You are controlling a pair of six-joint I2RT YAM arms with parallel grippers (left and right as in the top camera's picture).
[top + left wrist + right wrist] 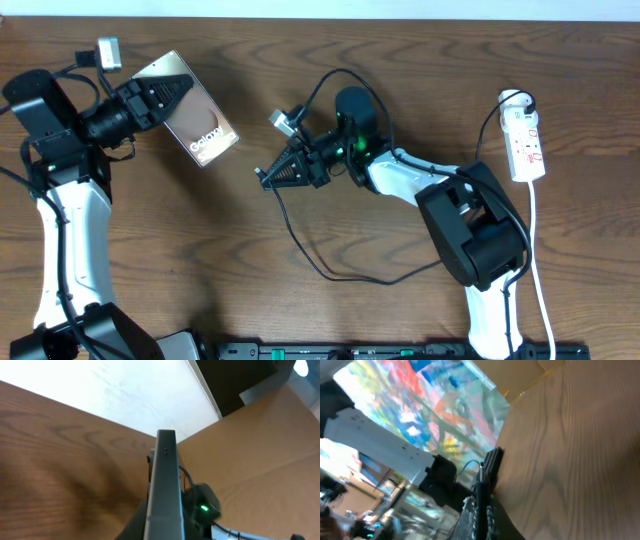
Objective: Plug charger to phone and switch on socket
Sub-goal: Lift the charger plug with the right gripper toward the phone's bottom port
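Observation:
My left gripper [165, 95] is shut on the phone [205, 128], a glossy brown slab with white "Galaxy" lettering, held tilted at the far left. In the left wrist view the phone [165, 475] stands edge-on between the jaws [165, 532]. My right gripper [268, 177] is shut on the charger's black plug end at the table's middle, a gap to the right of the phone. The thin black cable [300, 240] trails back from it. In the right wrist view the plug tip [492, 466] sticks out past the shut jaws [482, 510]. The white socket [527, 140] lies at the far right.
The socket's white cord [540, 270] runs down the right side toward the front edge. The charger cable loops across the table in front of the right arm [470, 225]. A small metal part [108, 52] sticks up by the left arm.

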